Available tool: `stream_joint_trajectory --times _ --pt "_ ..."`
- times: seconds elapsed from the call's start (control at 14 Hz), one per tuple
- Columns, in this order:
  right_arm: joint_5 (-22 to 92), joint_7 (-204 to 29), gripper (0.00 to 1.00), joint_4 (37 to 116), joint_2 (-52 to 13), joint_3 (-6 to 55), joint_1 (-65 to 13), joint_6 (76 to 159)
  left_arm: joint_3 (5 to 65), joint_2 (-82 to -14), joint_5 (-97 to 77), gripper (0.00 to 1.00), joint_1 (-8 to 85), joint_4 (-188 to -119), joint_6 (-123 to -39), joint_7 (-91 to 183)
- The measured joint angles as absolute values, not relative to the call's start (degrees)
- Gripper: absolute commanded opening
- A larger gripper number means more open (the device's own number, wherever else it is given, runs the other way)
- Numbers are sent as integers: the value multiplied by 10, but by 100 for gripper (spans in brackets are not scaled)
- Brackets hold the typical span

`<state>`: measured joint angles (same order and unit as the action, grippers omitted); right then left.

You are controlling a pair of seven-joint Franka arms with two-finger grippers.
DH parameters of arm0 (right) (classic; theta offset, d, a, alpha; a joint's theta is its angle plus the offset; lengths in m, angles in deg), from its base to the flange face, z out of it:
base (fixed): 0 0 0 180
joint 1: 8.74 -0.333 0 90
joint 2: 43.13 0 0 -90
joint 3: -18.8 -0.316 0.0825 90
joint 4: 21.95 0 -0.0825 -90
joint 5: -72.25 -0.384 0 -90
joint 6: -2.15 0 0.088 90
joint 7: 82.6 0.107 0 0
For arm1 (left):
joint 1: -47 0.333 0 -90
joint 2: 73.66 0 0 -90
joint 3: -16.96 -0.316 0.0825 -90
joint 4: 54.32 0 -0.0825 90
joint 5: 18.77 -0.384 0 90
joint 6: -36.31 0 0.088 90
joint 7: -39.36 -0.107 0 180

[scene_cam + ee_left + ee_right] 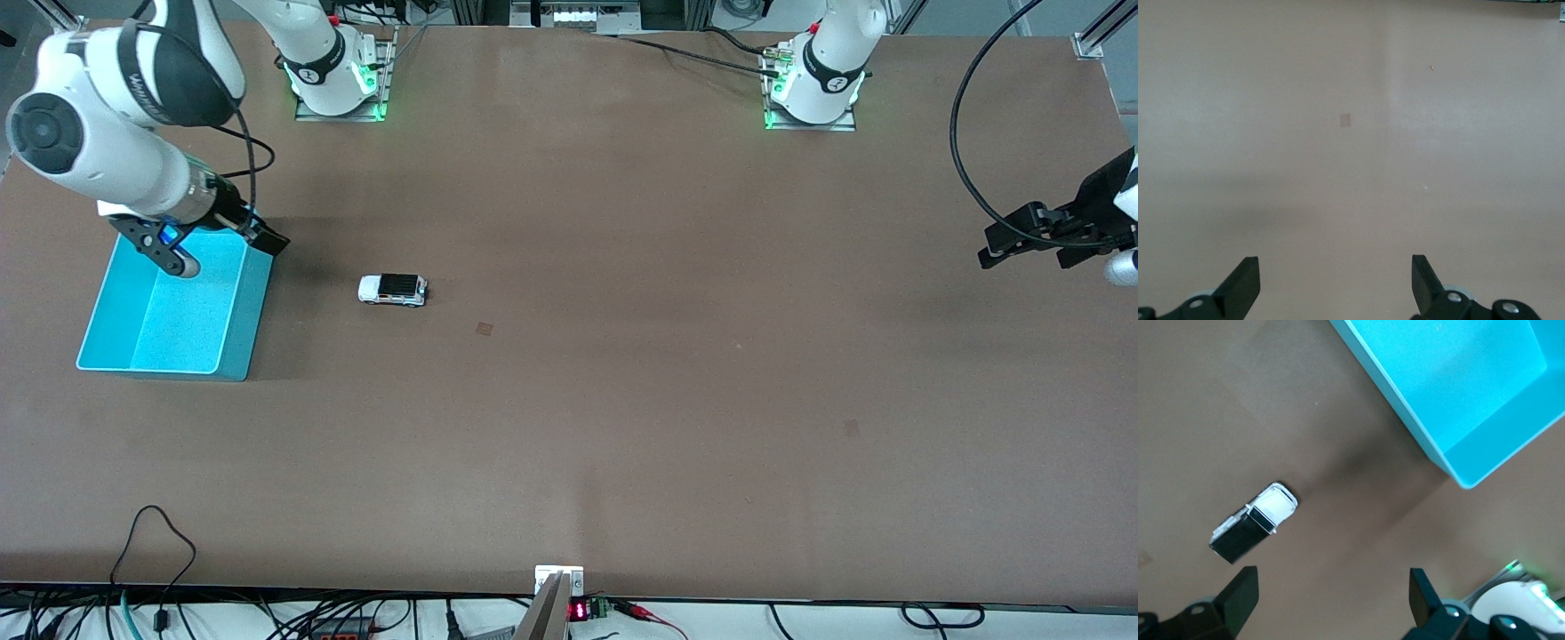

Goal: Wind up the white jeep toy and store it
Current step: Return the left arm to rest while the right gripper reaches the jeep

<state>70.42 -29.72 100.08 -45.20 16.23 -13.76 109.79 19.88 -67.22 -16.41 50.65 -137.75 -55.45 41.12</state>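
The white jeep toy (393, 290) sat on its wheels on the brown surface (622, 400), its black roof up, toward the right arm's end and just beside the teal bin (233, 342) without touching it. The bin stood at that same end of the surface, its inside bare. The right end effector (218, 249) hung over the bin's rim nearest the robots' bases, its fingers spread wide with nothing between them; in the right wrist view the two dark fingertips (1241, 597) stood well apart, with the toy (1255, 522) on the surface below them and a corner of the bin (1458, 460) nearby. The left end effector (1036, 244) waited over the edge of the surface at the left arm's end, well apart from the toy and the bin, also fully spread and holding nothing; its wrist view showed both fingertips (1245, 283) wide apart above bare surface (1351, 167). A small darker square mark (484, 329) lay on the surface a little nearer the front camera than the toy
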Motion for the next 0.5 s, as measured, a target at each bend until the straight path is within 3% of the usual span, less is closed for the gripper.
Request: stream_joint_trajectory --times 0.5 --pt "704 48 100 1009 -368 161 -224 1186 194 -672 -164 100 508 -1378 -553 411"
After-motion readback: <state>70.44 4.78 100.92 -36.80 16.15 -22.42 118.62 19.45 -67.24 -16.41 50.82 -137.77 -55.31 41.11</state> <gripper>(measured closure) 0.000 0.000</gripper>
